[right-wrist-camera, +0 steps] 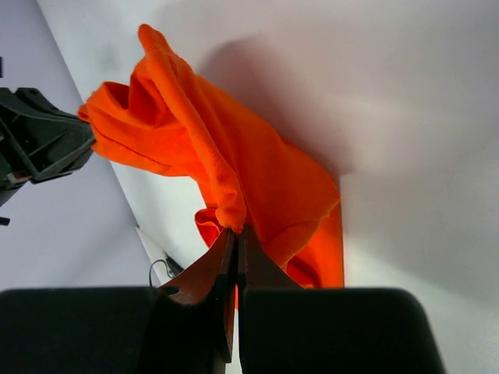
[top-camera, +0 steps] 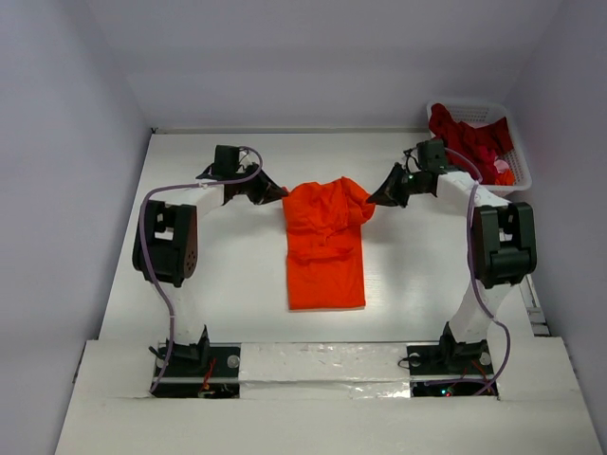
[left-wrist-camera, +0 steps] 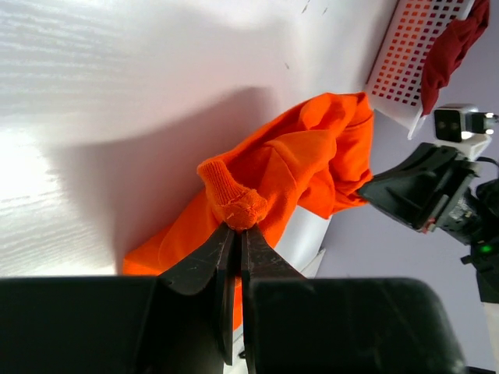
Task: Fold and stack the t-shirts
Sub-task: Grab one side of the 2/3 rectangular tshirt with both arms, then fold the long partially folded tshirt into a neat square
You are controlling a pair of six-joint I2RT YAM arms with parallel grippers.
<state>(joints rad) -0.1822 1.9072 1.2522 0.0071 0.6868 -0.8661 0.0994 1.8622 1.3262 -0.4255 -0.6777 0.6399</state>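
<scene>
Out in the middle of the table (top-camera: 237,284), we had the orange shirt (top-camera: 325,256) strung between both grippers. Its lower half lay flat on the surface with the hem toward our bases. The top half was pulled up off the table and bunched into folds between the two pinch points.

Our left gripper (top-camera: 273,192) sat at the shirt's upper left corner, jaws squeezed tight on a small wad of cloth. From the left wrist view it looked like a ribbed edge balled up right at the tips, cuff or collar, we couldn't tell which. The rest of the shirt hung away from that gripper toward the other arm.

Our right gripper (top-camera: 377,199) mirrored it at the upper right corner. Its jaws were clamped on a fold of orange cloth, and the fabric draped down and away from the tips toward the left arm. So both grippers were at about the same height, facing each other across the shirt, each touching it only at its own corner.

Off in the far right corner, the white basket (top-camera: 520,169) held the red shirts (top-camera: 469,137) in a heap. It stood just behind the right gripper and well apart from the orange shirt.
</scene>
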